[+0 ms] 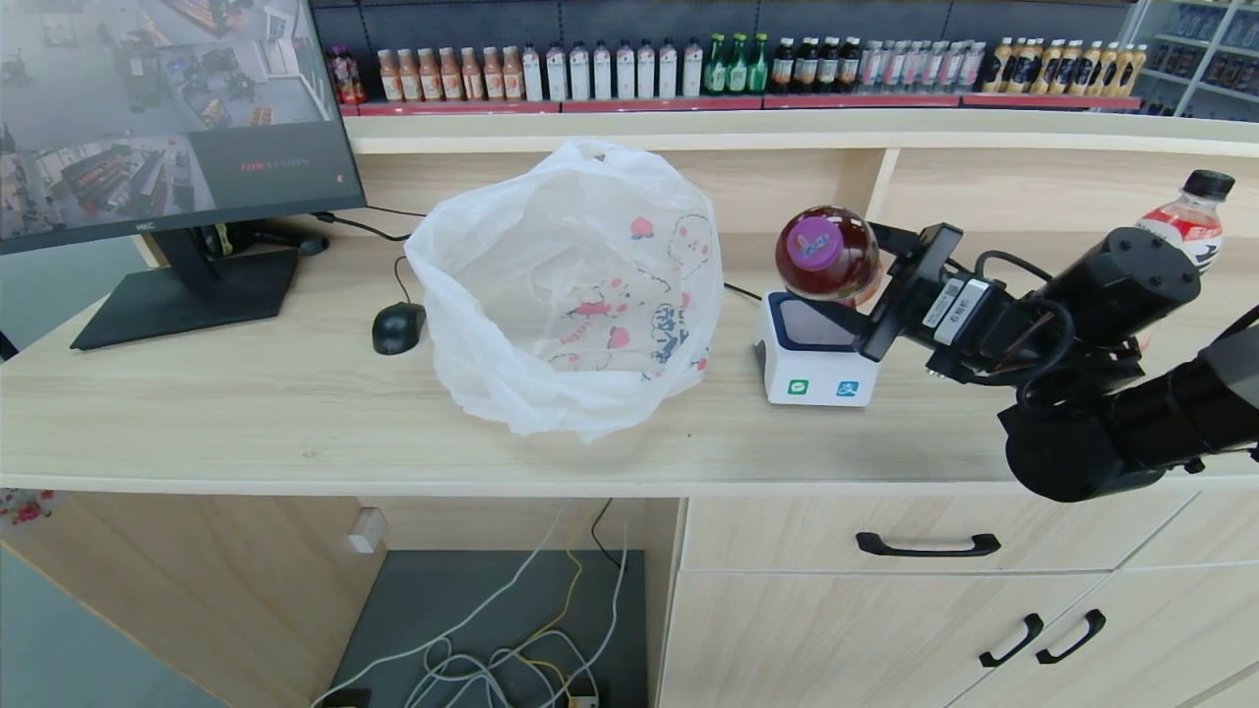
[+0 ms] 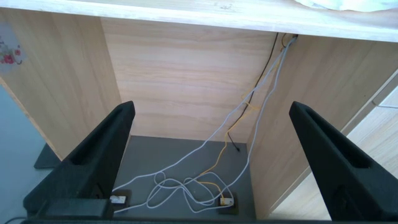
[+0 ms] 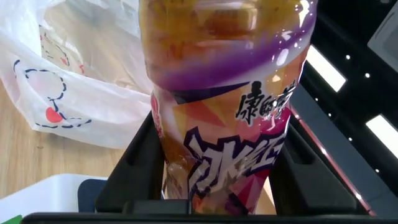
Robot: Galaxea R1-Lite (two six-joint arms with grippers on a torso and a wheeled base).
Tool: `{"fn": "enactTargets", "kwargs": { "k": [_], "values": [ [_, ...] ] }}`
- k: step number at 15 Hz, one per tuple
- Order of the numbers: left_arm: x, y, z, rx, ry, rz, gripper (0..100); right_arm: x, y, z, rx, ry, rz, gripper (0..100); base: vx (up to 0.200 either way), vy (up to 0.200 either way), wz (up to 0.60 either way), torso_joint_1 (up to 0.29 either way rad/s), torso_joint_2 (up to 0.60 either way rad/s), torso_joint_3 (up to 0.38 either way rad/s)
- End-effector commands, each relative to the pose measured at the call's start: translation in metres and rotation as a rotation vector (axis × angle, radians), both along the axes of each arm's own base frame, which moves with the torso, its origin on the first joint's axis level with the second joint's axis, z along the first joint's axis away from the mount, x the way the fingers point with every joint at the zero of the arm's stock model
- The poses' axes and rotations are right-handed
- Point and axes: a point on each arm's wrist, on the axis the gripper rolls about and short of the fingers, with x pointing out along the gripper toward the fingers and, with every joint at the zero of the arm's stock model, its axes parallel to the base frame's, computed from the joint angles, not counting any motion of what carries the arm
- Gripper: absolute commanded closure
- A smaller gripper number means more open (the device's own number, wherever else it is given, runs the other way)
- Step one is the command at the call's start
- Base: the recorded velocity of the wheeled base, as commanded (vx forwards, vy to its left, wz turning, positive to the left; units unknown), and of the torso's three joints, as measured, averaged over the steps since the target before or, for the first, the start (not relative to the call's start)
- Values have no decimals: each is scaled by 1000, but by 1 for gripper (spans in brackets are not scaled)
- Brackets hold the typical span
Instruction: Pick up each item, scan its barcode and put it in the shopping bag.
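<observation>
1. L gripper (image 2: 211, 112): hangs near the front edge of the counter (image 1: 246, 413), above its top. Jaws are wide apart w/ nothing btwn them. Cables (image 2: 199, 186) lie on the floor beyond. It has no part in the job at this pt.
2. R gripper (image 1: 875, 285): clamped on the bottle (image 1: 826, 254), over the counter's right half. Pick-up of this item is done.
3. Bottle vs fingers (image 3: 134, 168): one finger on each side of the label, about mid-body, both touching. The bottle is tipped, purple cap facing up and back toward the robot. Grip looks square, w/ no slip or skew that I can see.
4. Bottle vs scanner (image 1: 816, 379): just above its dark window and close; can't tell if they touch. Judged: the scan step is in hand, but whether the code has read can't be told. No barcode is seen, so the label may need a turn toward the window.
5. Bag (image 1: 570, 295): stands open just left of the scanner, mouth up. No item can be made out inside, so prob. nothing is bagged yet and the job is early. This bottle has yet to go left and into the bag.
6. 2nd bottle (image 1: 1185, 221): upright at the counter's back right, behind the R arm and well apart from the gripper. It needs pick, scan and bag.
</observation>
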Motion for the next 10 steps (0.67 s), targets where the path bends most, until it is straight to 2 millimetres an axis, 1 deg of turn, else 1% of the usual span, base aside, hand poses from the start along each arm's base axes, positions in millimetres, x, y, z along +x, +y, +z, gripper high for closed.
{"fn": "enactTargets", "kwargs": {
  "k": [1, 10],
  "values": [
    [0, 0, 0, 0, -1, 0, 0, 3, 0, -4, -2, 8, -2, 100, 0, 0, 0, 0, 0, 0],
    [0, 0, 0, 0, -1, 0, 0, 2, 3, -9, -9, 22, 5, 100, 0, 0, 0, 0, 0, 0]
  ]
}}
